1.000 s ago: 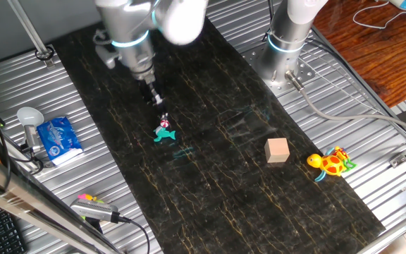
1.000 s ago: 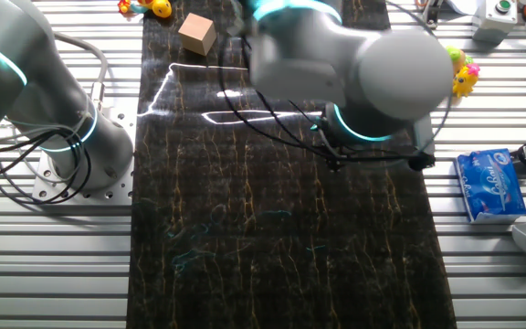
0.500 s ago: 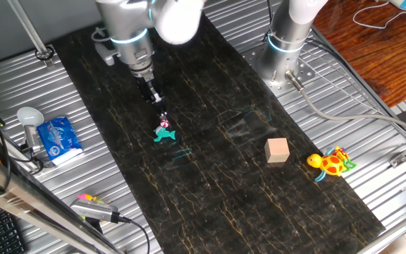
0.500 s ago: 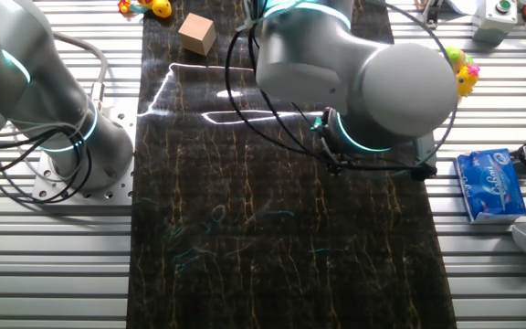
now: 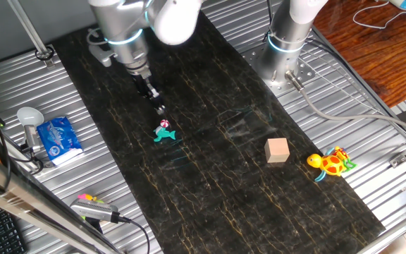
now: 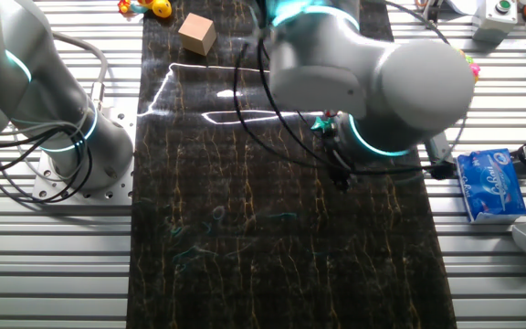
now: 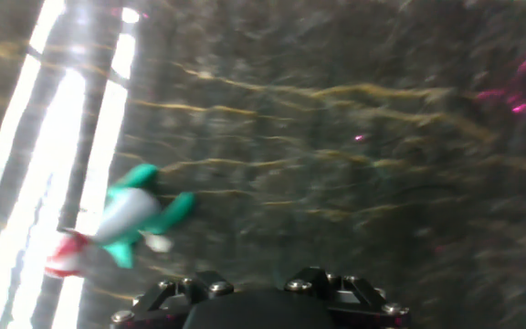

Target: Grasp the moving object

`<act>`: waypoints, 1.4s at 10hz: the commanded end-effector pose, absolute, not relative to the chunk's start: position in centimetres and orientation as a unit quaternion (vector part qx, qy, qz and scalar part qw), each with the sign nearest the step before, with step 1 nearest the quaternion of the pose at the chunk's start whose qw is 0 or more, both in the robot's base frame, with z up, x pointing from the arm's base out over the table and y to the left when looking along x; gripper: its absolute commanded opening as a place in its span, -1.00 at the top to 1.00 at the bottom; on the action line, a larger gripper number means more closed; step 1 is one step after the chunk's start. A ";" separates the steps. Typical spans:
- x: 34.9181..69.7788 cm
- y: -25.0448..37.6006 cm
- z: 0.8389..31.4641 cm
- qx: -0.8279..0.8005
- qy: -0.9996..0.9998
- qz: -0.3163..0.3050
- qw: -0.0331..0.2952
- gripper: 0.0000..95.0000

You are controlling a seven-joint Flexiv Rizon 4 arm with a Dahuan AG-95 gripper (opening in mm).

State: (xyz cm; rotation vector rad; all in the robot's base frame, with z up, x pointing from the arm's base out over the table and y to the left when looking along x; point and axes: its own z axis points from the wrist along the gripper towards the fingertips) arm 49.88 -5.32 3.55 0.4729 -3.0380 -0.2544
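The moving object (image 5: 164,132), a tiny teal-green figure with a pink-and-white end, lies on the dark mat (image 5: 210,176). My gripper (image 5: 159,108) hangs just behind and above it, a short gap away, with nothing in it. Its thin dark fingers look close together, but the gap does not show. In the hand view the teal figure (image 7: 128,222) lies at lower left, left of the gripper's base (image 7: 258,302); the fingertips are out of frame. In the other fixed view my arm hides most of the figure; only a teal speck (image 6: 320,122) shows.
A tan wooden cube (image 5: 278,150) and a yellow-orange turtle toy (image 5: 332,163) sit on the right end of the mat. A blue packet (image 5: 58,138) and a spoon lie on the ribbed table to the left. A second arm's base (image 5: 285,49) stands at the back right.
My gripper has drawn back and to the left, away from the teal figure. The figure itself has barely moved.
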 end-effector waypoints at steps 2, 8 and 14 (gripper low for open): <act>50.1 -6.9 3.3 0.210 -0.974 -0.075 0.024 -0.20; 50.1 -6.9 3.3 0.213 -0.974 -0.074 0.031 -0.20; 50.1 -6.9 3.3 0.209 -0.974 -0.075 0.030 -0.20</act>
